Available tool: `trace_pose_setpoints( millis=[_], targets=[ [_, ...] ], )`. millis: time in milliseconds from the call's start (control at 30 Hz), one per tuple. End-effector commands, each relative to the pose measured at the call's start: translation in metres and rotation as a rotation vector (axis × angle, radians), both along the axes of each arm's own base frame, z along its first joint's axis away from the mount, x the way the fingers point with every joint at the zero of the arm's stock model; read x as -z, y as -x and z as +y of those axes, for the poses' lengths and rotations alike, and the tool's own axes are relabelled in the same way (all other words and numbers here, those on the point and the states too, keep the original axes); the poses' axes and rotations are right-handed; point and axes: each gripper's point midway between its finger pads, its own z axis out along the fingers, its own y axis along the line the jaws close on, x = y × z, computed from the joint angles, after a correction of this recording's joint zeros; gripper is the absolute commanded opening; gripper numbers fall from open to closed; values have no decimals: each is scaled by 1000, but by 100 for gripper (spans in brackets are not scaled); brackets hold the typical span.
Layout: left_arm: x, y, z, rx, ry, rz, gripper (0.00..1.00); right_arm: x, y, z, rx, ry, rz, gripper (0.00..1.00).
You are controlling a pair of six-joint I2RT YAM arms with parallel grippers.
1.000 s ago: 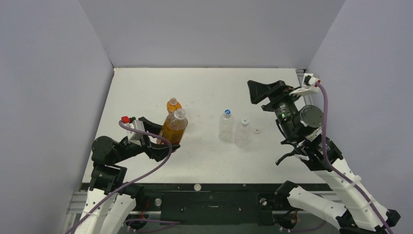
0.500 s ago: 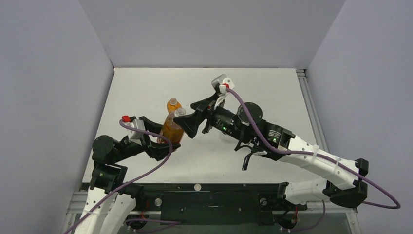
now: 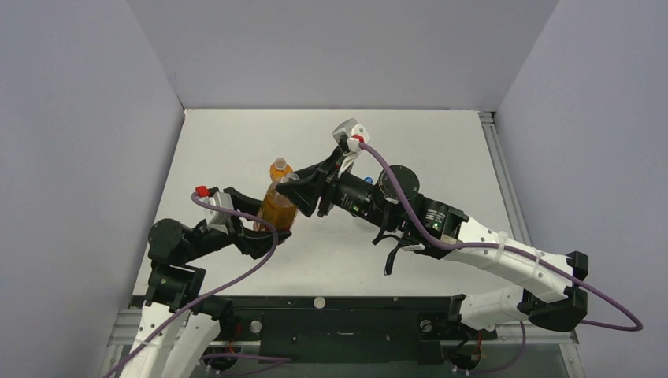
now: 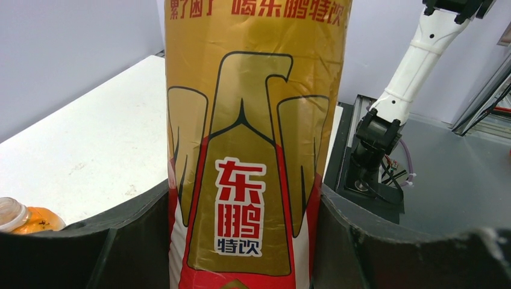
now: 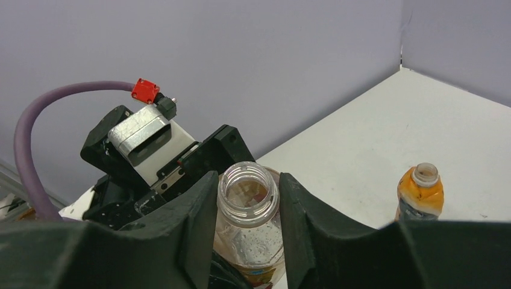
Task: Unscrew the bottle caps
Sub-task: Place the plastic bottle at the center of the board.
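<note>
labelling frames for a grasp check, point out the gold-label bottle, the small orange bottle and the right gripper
gold-label bottle (image 4: 253,180), left wrist view, label front
small orange bottle (image 5: 420,191), right wrist view, its shoulder
right gripper (image 5: 248,182), right wrist view, midway between fingertips

Arms (image 3: 512,264): white shells, black joints
Cables (image 5: 24,141): purple, red plug at the wrist
Left claw (image 4: 244,241): matte black
Right claw (image 5: 248,198): matte black, curved fingers

Left gripper (image 3: 268,228) and right gripper (image 3: 293,187) hem the reddish-brown bottle (image 3: 276,211) (orange bottle (image 3: 279,170) just behind it); table (image 3: 236,142) farther behind it lies open.
</note>
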Motion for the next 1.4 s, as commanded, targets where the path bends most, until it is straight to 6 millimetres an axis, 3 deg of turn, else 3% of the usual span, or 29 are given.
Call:
trace_pose_setpoints(
  millis=[0, 100, 167, 200, 233, 267, 333, 600, 767, 933, 1000, 1100, 1367],
  targets=[
    [-18, 5, 0, 6, 25, -58, 0, -18, 4, 6, -20, -54, -21, 27],
    [-18, 4, 1, 1, 28, -52, 0, -16, 2, 5, -9, -44, -21, 13],
    [-18, 0, 2, -26, 35, -31, 13, -12, -4, 3, 27, -28, -21, 6],
    [-18, -1, 3, -34, 37, -24, 38, -11, -5, 2, 35, -21, -28, 3],
    [-17, -3, 4, -49, 40, -9, 54, -9, -7, 1, 47, -9, -30, 1],
    [-17, -4, 4, -53, 39, 0, 88, -9, -9, 0, 59, 2, -44, 0],
    [-12, -7, 5, -68, 34, 70, 99, -6, -19, -6, 115, 35, -65, 0],
    [18, -22, 11, -149, -88, 326, 97, 30, -80, -27, 330, 225, -118, 0],
    [20, -29, 27, -258, -165, 333, 97, 67, -122, -31, 427, 292, -93, 0],
    [28, -49, 48, -417, -241, 349, 97, 103, -164, -32, 543, 357, -88, 0],
    [33, -61, 64, -521, -276, 344, 97, 126, -182, -27, 574, 400, -75, 0],
    [36, -70, 83, -631, -331, 323, 97, 138, -204, -27, 621, 393, -71, 0],
    [32, -71, 87, -654, -329, 333, 96, 181, -249, -32, 737, 392, -23, 0]
  ],
)
